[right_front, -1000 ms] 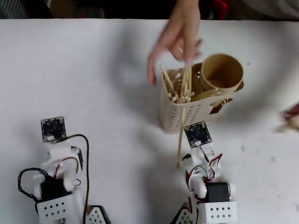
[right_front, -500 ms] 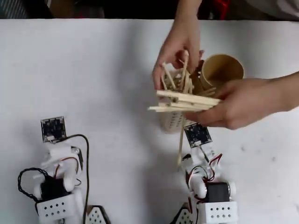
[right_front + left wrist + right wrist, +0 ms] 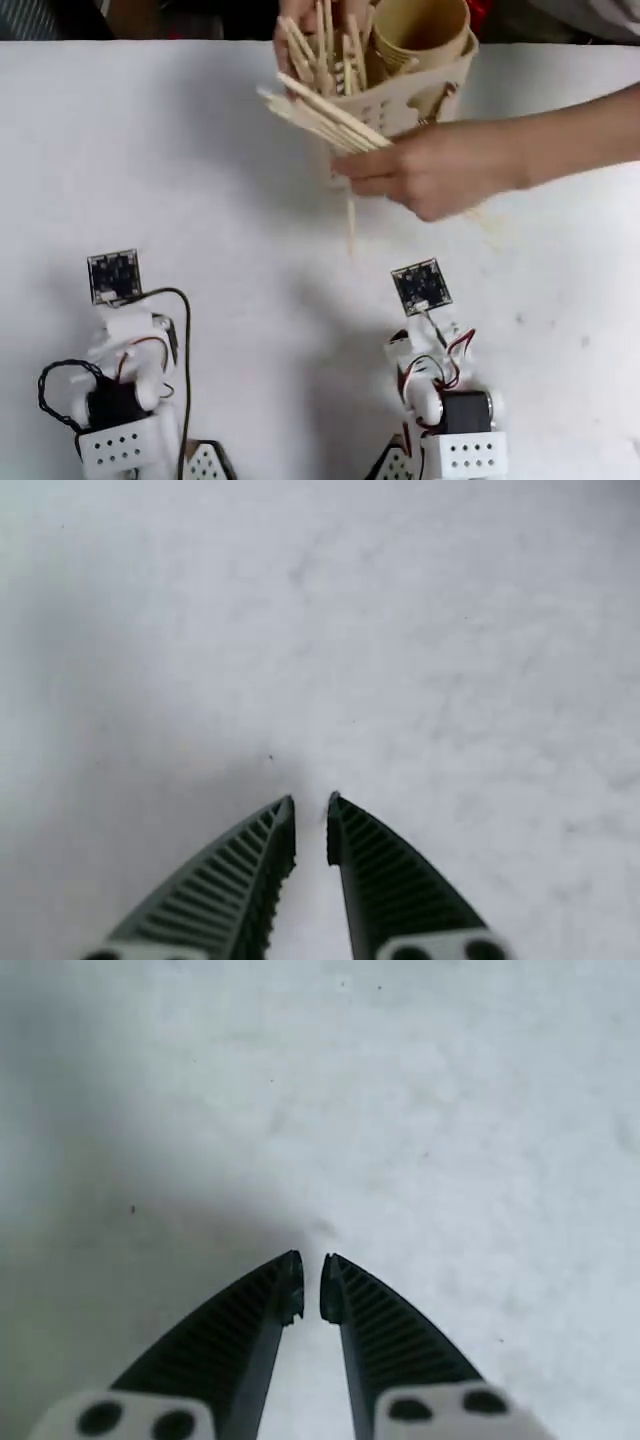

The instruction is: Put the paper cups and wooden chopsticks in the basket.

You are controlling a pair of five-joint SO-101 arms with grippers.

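Your left gripper point(image 3: 310, 805) and right gripper point(image 3: 311, 1265) both pointed at bare table point(image 3: 200, 150), jaws nearly closed, nothing held. The basket point(image 3: 410, 95) was tilted at the far edge with a paper cup point(image 3: 420, 25) inside. A person's hand point(image 3: 440, 170) gripped a bundle of wooden chopsticks point(image 3: 320, 112) beside it. One chopstick point(image 3: 350, 225) stuck out of the basket's near side, toward the arms. Judged: no robot step underway. Next you'd need the items set down, then jaws opened wide over a chopstick.

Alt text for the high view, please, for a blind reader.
A person's hand holds a bundle of wooden chopsticks beside a basket holding paper cups at the table's far edge. Two robot arms sit at the near edge.
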